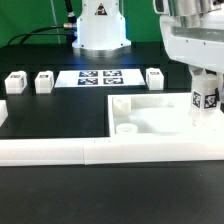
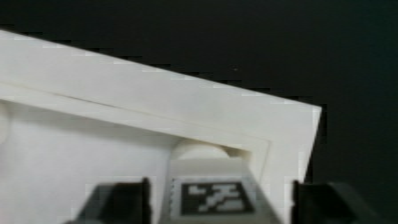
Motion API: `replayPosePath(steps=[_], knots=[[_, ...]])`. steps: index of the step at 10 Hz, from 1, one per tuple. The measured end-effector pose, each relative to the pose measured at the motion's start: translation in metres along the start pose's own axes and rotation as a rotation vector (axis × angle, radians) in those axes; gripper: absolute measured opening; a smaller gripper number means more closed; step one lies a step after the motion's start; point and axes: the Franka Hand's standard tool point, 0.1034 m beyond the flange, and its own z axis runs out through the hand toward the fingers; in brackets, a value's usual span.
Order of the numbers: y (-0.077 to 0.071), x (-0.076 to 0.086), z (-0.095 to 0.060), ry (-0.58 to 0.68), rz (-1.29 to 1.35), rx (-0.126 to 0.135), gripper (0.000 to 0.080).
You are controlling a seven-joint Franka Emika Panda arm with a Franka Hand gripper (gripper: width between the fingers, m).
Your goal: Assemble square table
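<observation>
Exterior view: slab [image 1: 150, 118] flat on the table [image 1: 40, 115], rim up, front edge along the wall [image 1: 60, 152]. Leg [image 1: 207, 105] upright on the slab, toward the exterior view's right, long axis vertical, black-and-white tag facing the camera. Gripper [image 1: 205, 90] directly above, leg between the fingers [image 2: 121, 205]. Pressed or a small gap: cannot tell. Wrist view: leg end at a slab corner. Behind, loose legs [image 1: 44, 81] beside the marker board [image 1: 100, 76]. Tag patterns too blurred to read.

The end effector [image 1: 205, 100] points straight down, clamped tight.
</observation>
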Motion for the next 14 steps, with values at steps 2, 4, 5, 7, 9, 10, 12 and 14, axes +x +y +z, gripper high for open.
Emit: replayPosePath(steps=[2,4,5,7,9,10,12,14], knots=[[-0.003,-0.005,-0.003,0.006,-0.339,-0.044,0.0610],[-0.003,-0.004,-0.002,0.002,-0.493,-0.039,0.0647],[-0.003,-0.004,-0.002,0.000,-0.558,-0.039,0.0649],[-0.002,0.005,-0.004,0.027,-0.893,-0.072,0.0649],[-0.004,0.003,-0.003,0.054,-1.167,-0.073,0.0649],[-0.002,0.004,-0.001,0.063,-1.227,-0.069,0.0649],[-0.002,0.003,0.000,0.057,-1.203,-0.066,0.0637],[-0.001,0.008,-0.001,0.062,-1.045,-0.061,0.0311]])
